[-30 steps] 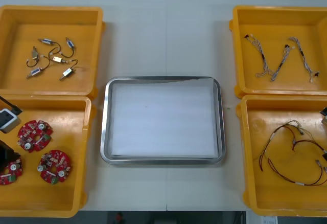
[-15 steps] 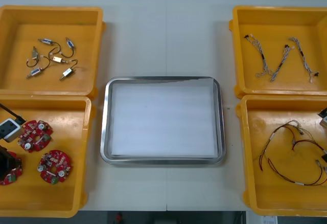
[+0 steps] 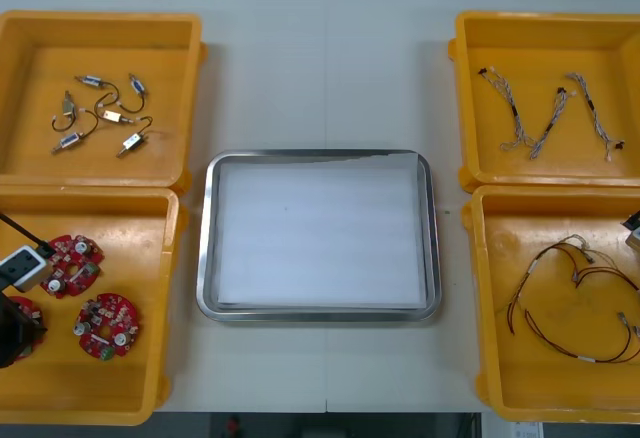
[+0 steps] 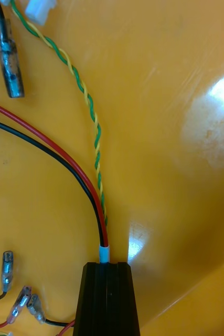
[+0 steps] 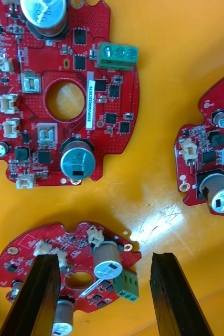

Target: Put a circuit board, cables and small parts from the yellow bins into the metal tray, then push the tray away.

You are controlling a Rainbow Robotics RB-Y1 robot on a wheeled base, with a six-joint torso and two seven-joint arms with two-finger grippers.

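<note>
In the middle of the table [image 3: 320, 68] lies the metal tray [image 3: 205, 248], white inside. In the near left yellow bin [image 3: 140, 378], at the table's near left corner, the left gripper [image 5: 104, 257] stands wide open over a circuit board [image 5: 72, 240] by the bin's left edge, holding nothing. In the near right yellow bin [image 3: 500, 378], the right gripper [image 4: 106, 265] is closed on the white sleeve partway along a cable [image 4: 105, 253].

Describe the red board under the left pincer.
Find the yellow plastic bin at the light table's near left corner, holding three round red circuit boards. The leftmost board lies partly under the open left pincer; the other two lie uncovered.
</note>
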